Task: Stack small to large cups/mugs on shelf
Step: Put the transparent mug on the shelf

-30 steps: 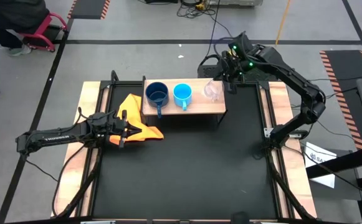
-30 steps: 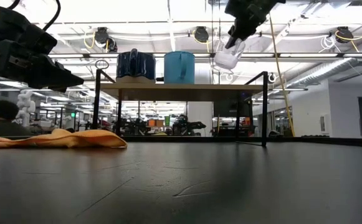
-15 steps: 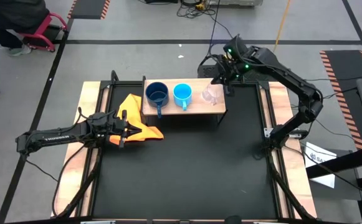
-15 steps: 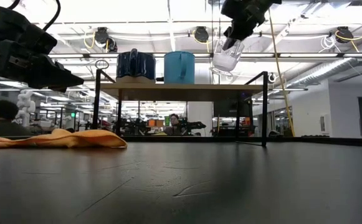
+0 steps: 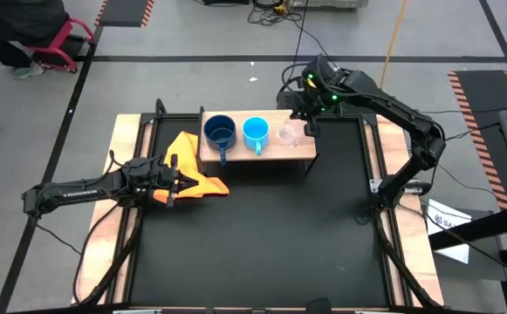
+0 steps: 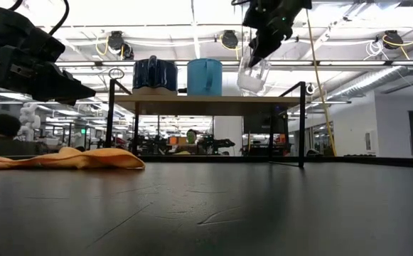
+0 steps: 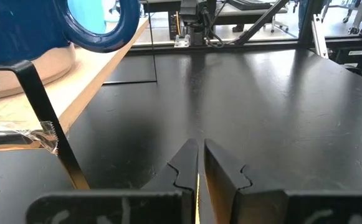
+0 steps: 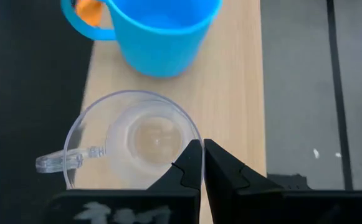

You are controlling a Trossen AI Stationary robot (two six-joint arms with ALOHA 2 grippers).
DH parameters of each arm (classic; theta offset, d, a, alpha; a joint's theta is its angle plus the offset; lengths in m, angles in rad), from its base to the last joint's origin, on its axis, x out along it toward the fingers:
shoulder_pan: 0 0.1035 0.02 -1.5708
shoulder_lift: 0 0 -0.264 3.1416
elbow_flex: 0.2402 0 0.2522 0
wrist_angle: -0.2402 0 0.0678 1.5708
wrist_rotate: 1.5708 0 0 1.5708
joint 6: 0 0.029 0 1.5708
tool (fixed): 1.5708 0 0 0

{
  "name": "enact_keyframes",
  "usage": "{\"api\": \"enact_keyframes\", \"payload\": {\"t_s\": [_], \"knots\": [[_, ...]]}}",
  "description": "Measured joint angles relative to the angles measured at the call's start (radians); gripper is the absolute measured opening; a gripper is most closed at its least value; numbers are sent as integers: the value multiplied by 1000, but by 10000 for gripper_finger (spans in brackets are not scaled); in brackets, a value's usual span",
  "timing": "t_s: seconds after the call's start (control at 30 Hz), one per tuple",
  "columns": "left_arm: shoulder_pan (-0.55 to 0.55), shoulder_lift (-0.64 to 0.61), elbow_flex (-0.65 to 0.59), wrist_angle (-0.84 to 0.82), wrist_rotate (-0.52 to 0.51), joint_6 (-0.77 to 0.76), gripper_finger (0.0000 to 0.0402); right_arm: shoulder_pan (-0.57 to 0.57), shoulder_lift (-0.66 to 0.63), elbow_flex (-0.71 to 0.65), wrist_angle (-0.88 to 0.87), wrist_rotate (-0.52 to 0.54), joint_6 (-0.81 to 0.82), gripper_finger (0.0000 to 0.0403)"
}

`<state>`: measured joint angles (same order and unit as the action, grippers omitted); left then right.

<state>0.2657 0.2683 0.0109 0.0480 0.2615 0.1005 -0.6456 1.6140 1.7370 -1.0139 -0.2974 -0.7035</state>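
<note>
High view: we see our right hand over the low light-wood shelf, pinching the rim of the small clear glass cup beside the light blue mug and dark blue mug. Low view suggests the cup is tilted, prob. not seated yet. Risk: release now and it tips or rolls off the shelf edge. Left hand closed, near the yellow-orange cloth on the desk. No readable writing.

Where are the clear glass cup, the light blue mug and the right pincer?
clear glass cup point(image 8: 134, 140): right wrist view, on its see-through bottom.
light blue mug point(image 5: 255, 132): high view, on its open inside.
right pincer point(image 8: 202, 163): right wrist view, between its fingertips, shut on the cup's rim.
</note>
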Motion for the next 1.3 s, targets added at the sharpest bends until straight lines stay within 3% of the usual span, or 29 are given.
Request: {"api": "enact_keyframes", "payload": {"t_s": [0.87,0.97,1.3], "knots": [[0,0,0,0,0,0,31,15,23,1,-22,51,3,0],[0,0,0,0,0,0,31,24,44,26,-70,114,12,0],[0,0,0,0,1,0,31,33,70,109,-159,140,33,0]]}}
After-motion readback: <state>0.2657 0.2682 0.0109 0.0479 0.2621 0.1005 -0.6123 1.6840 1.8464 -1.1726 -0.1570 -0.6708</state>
